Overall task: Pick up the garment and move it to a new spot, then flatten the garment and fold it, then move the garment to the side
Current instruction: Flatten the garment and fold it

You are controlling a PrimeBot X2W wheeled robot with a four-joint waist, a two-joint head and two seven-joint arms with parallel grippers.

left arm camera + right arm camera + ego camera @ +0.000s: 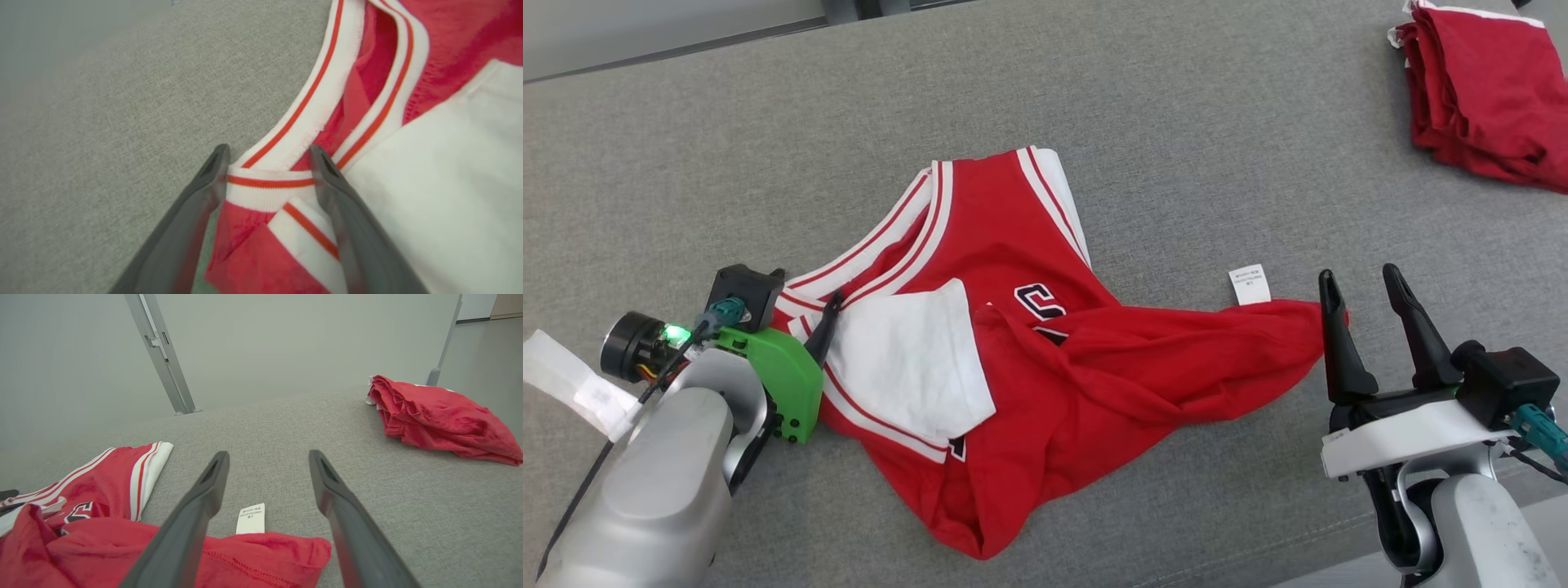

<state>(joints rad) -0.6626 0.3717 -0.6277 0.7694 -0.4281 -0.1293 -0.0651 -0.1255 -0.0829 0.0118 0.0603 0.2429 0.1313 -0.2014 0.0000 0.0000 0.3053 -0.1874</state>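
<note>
Spread wide at the near left, the left gripper (269,153) has its two dark fingers on either side of the white ribbed trim with red stripes (322,106) at the left edge of the crumpled red jersey (1094,367). Whether the tips press into the cloth is hard to tell. In the head view, one of these fingers is mostly hidden behind the arm's black camera box. The jersey lies mid-surface on the grey woven fabric top (1094,98), with a white panel (907,367) folded over its near left part. Its black-and-white lettering (1041,302) is mostly buried in folds and unreadable. A small white care label (1250,284) lies beside the right hem, its print too small to read. At the near right, the right gripper (1359,276) is likewise spread, holding nothing, with the hem's right tip by its left finger. A second red garment pile (1486,90) sits at the far right, cut off by the frame.
</note>
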